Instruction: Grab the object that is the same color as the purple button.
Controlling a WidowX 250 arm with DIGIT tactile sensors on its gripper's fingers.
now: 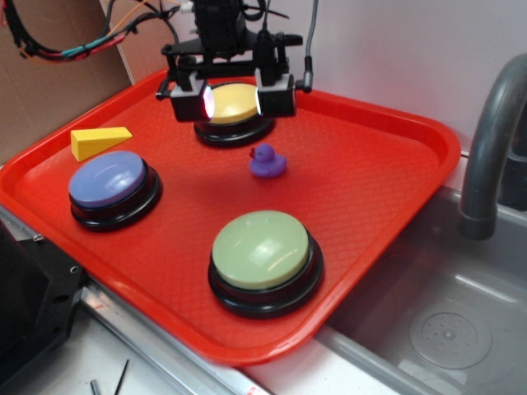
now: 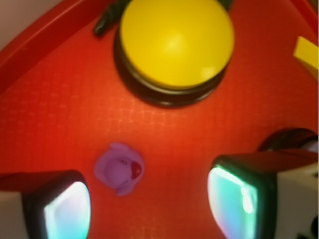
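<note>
Exterior view: red tray (image 1: pixel 395 214), waffle-textured plastic, raised rim, holds everything. Inside: purple button (image 1: pixel 109 178), yellow button (image 1: pixel 235 105), pale green button (image 1: pixel 260 249), all smooth domes on black round bases; yellow wedge block (image 1: pixel 99 141) at left edge. Purple duck (image 1: pixel 267 160), tiny, rubbery, reddish beak, sits on tray between yellow and green buttons, touching nothing. My tool (image 1: pixel 233 100) hovers over yellow button, jaws spread wide, empty. Wrist view: duck (image 2: pixel 120 169) nearer one finger pad (image 2: pixel 67 211). Grey sink (image 1: pixel 445 329) beside tray.

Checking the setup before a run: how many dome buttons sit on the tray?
3: yellow button at back under the gripper, purple button left, green button front.
</note>
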